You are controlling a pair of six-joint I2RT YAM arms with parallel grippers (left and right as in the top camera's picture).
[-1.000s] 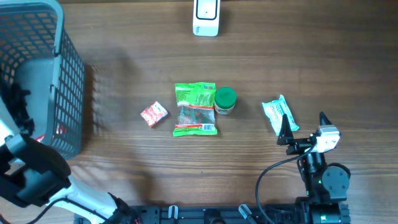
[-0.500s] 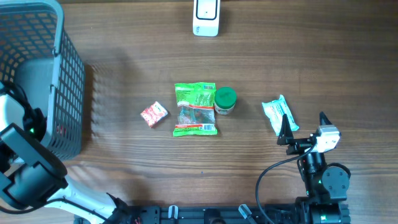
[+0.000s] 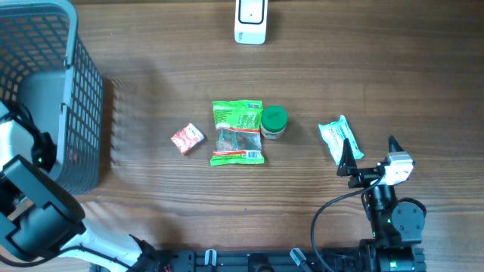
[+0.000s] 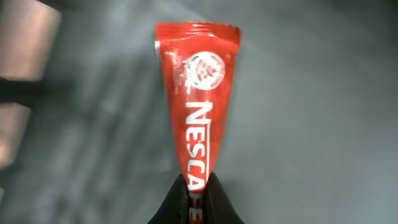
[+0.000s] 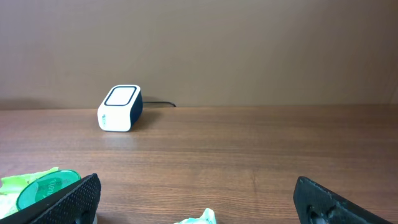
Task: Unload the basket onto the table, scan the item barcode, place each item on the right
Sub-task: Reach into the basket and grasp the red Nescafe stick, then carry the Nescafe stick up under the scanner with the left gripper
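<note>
One sachet (image 4: pixel 199 106) is pinched by the closed left pincer (image 4: pixel 196 190) inside the basket (image 3: pixel 83 91). Nothing is held by the wide-open right pincer (image 3: pixel 368 143).

Mesh basket (image 3: pixel 83 98) walls high at the left; open table (image 3: pixel 363 68) between scanner (image 3: pixel 250 21) and green packet (image 3: pixel 237 132).

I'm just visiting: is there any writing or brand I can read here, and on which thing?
"NESCA": white letters on the red sachet; the rest is hidden at the left gripper.
The round emblem above those letters: too blurred to read.
Print on the green packet, small red packet and pale packet: too small to read.
On the white scanner: no text that can be read.
</note>
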